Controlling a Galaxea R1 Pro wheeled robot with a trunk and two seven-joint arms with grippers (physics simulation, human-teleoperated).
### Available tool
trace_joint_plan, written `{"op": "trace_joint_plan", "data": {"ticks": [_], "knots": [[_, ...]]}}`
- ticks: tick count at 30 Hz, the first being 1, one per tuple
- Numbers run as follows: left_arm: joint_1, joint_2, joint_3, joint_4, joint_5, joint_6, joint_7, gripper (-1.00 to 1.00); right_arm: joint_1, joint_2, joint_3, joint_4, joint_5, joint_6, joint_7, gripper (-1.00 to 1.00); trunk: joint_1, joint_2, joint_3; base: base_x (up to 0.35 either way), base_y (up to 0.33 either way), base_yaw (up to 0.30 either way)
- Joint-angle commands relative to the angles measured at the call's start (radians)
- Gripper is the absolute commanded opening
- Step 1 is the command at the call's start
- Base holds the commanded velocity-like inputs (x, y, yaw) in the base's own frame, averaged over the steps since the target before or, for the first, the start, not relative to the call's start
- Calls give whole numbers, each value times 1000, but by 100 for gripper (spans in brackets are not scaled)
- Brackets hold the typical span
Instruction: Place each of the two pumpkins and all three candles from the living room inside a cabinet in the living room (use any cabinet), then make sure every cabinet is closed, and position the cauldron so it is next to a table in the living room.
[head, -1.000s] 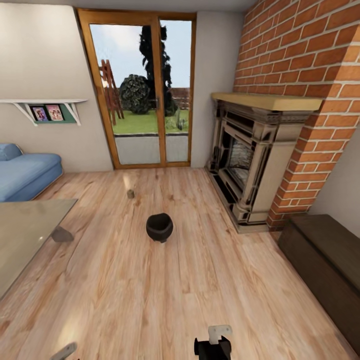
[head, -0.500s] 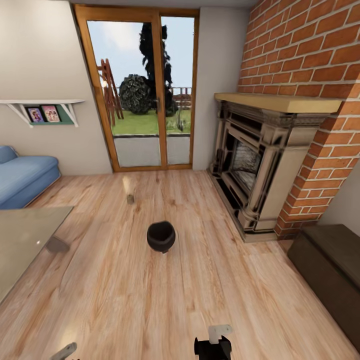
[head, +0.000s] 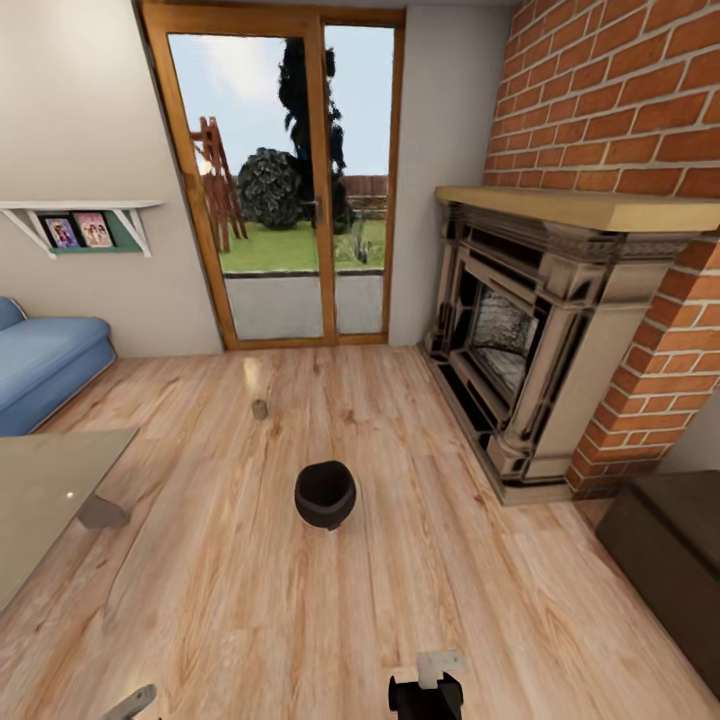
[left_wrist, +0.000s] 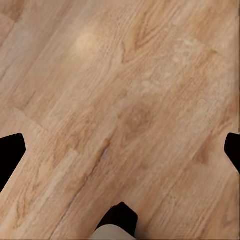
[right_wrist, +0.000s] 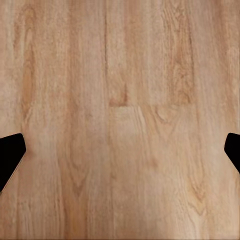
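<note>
Cauldron (head: 325, 494) sits on the floor (head: 250, 600) straight ahead, nearer the right gripper (right_wrist: 120, 150), whose jaws stand apart, like the left gripper (left_wrist: 120, 150).

You see the cabinet (head: 670, 540) cut off at the right edge, the worktop (head: 40, 500) at the left. The small thing on the floor (head: 260, 409) is too small to name.

Ornate beige stone fireplace (head: 525, 375) stands against red brick; left of it the wood-framed glass patio door (head: 290, 190), further left a white wall shelf (head: 75, 210) above a blue sofa (head: 45, 360)
</note>
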Motion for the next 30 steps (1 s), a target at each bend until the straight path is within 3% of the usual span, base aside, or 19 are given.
{"op": "trace_joint_plan", "data": {"ticks": [1, 13, 24, 27, 30], "knots": [[0, 0, 0, -1, 7, 0, 2, 100, -1, 0, 8, 1, -11, -5, -6, 100, 1, -1, -1, 331, 75, 0], [0, -1, 0, -1, 7, 0, 2, 100, -2, 0, 8, -1, -11, -7, -7, 100, 1, -1, -1, 331, 55, 9], [0, -4, -7, -5, 2, 5, 1, 100, -2, 0, 8, -6, -11, -5, -8, 100, 1, -1, -1, 322, 2, 205], [-2, -29, -34, -28, -6, 22, -1, 100, -2, 0, 8, -12, -11, -4, -10, 100, 1, -1, -1, 265, 0, 40], [-16, -44, -84, -134, -20, 129, 1, 100, -2, 2, 6, -14, -11, 15, -15, 100, 1, -1, -1, 229, 0, 11]]}}
